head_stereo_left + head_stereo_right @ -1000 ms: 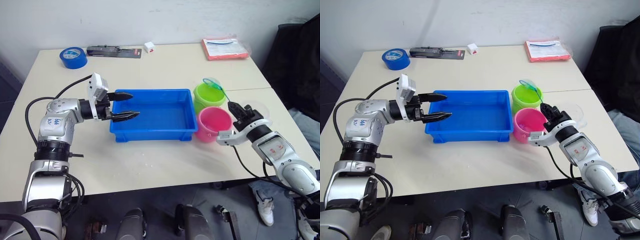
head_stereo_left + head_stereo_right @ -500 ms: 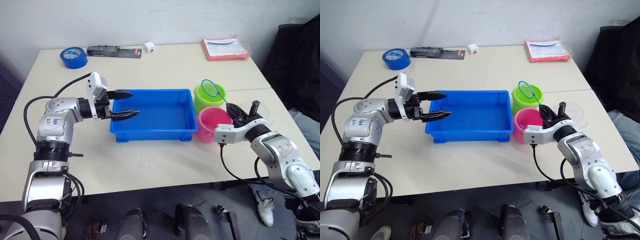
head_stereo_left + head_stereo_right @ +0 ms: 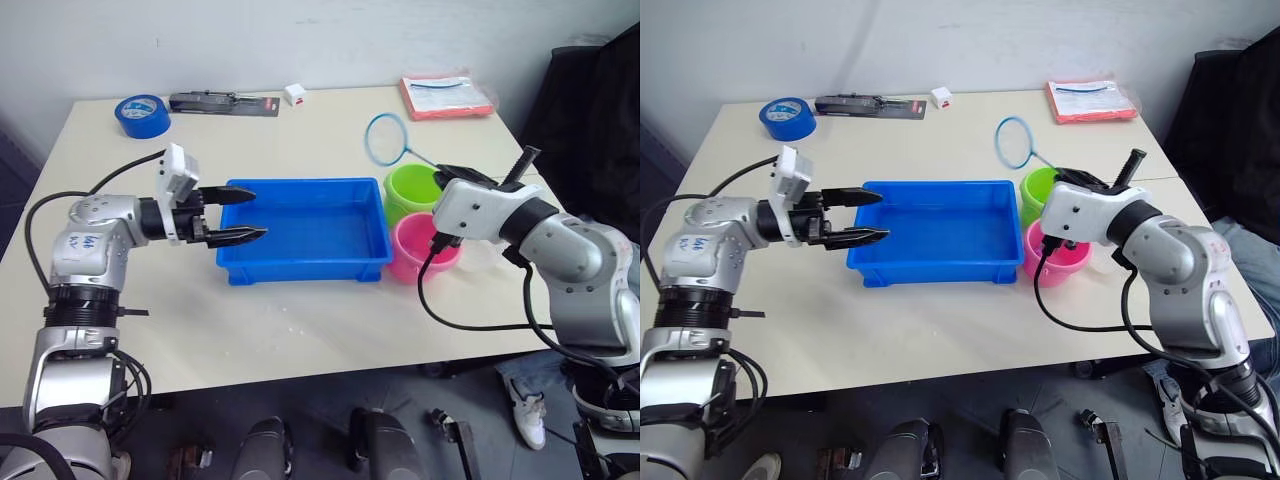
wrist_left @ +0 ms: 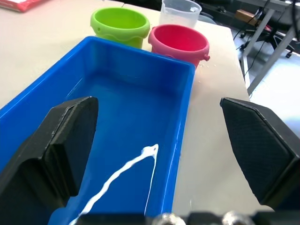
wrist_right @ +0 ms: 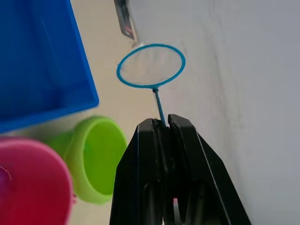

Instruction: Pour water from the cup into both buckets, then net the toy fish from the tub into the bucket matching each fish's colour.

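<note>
Blue tub (image 3: 300, 232) — shallow rectangular plastic tray with a rolled rim, glossy inside, at the middle of the pale table (image 3: 300, 320). No fish can be made out in it; the left wrist view shows a bright streak on the tub's wet-looking floor.

Lime green bucket (image 3: 417, 190) and pink bucket (image 3: 424, 246) — small round smooth plastic, side by side and just beside the tub's right end, the green one farther from the robot. Clear measuring cup (image 4: 180, 11) stands just beyond the pink bucket, away from the tub.

Net (image 3: 388, 138) — thin blue ring with fine pale mesh on a slim stick, raised in the air above the table behind the green bucket. Right gripper (image 5: 161, 125) is clamped on the stick, black fingers pressed together around it.

Left gripper (image 3: 240, 215) — two tapered black fingers spread apart, holding nothing, poised over the tub's left rim with tips pointing along the tub.

Far edge of the table: blue tape roll (image 3: 138, 114), a flat dark packaged tool (image 3: 224, 102), a small white block (image 3: 295, 95), and a red-edged pad (image 3: 448, 96) at the far right corner. Broad bare tabletop lies between the tub and the near edge — likewise behind the tub.
</note>
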